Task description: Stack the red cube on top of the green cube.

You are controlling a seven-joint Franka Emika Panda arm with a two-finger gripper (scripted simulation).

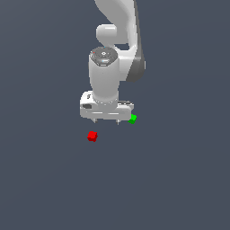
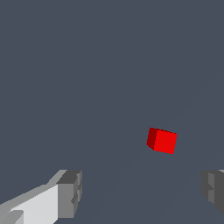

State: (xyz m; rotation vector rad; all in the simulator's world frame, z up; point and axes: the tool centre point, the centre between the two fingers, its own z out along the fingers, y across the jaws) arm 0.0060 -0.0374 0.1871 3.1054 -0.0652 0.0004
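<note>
Exterior view. The white Franka arm [image 1: 107,67] descended from the top of the frame over a plain dark grey-blue floor [image 1: 179,179]. Its white two-fingered gripper [image 1: 107,121] pointed downward, and two short fingertips [image 1: 95,120] showed below the palm, set well apart with nothing between them. The small bright red cube [image 1: 92,136] lay on the floor just below the gripper, toward the exterior view's left, clear of both fingertips. The small bright green cube [image 1: 132,119] sat at the gripper body's edge on the exterior view's right, partly overlapped by it in the picture; whether it touched the gripper could not be determined. The two cubes were apart, the red one not on the green one.

Wrist view. The gripper [image 2: 142,194] was spread wide: one grey finger pad [image 2: 70,193] with its white mount appeared at one lower corner, the other pad at the opposite edge, cut off by the frame. The red cube [image 2: 162,140] rested on the floor [image 2: 87,65], beyond the gap between the pads and nearer the cut-off pad, turned slightly askew to the fingers. It touched neither pad.
</note>
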